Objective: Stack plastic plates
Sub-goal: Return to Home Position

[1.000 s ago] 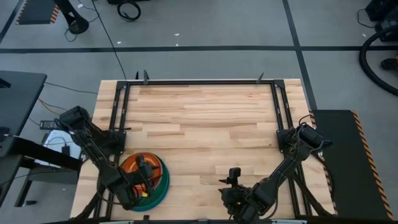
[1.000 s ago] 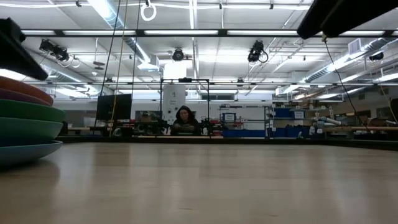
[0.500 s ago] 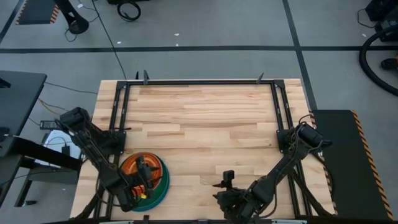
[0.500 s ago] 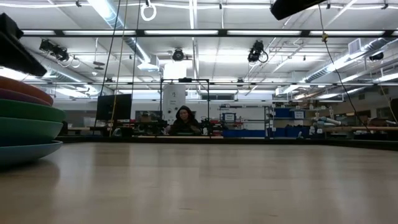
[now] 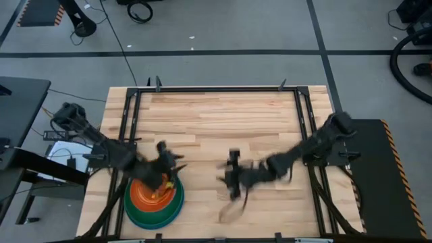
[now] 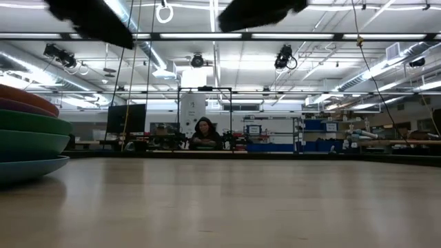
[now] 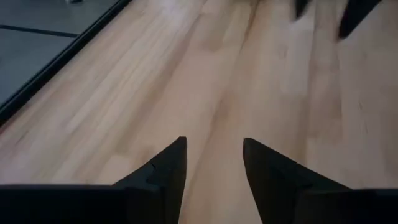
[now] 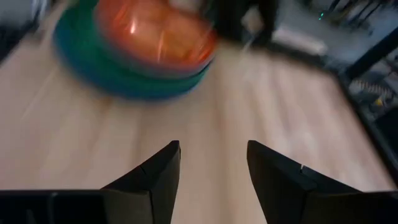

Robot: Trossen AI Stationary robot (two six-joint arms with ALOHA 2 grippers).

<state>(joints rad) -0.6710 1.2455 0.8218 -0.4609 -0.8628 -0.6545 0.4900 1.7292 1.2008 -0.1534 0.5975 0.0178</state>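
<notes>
The stack of plates (image 5: 154, 201) sits by the table's (image 5: 216, 115) front-left corner. It is one nested pile, with the orange plate on top and the green and blue rims showing beneath. It is right where it was a second ago. What's changed is everything around it.

A moment back the left arm was folded over the pile and hid much of it. Now that arm has lifted a little but still hovers just above the pile, partly hiding the plates. The left gripper (image 7: 212, 146) is released, fingers spread, with only bare wood between them, so it carried nothing off.

The right arm is on the move too. It was tucked low at the front edge and now reaches across the centre of the table, well apart from the plates. The right gripper (image 8: 213, 145) is also released and empty. Its wrist view looks back at the pile from a distance.

From table height the layers read clean, each plate seated in the next with no lean. Far behind the table a person (image 6: 204, 134) sits, taking no part.

My read is that the stacking is finished. Both arms have let go and are still on the move. The one risk now is an arm clipping the pile as it swings, and the left one is still close above it.
</notes>
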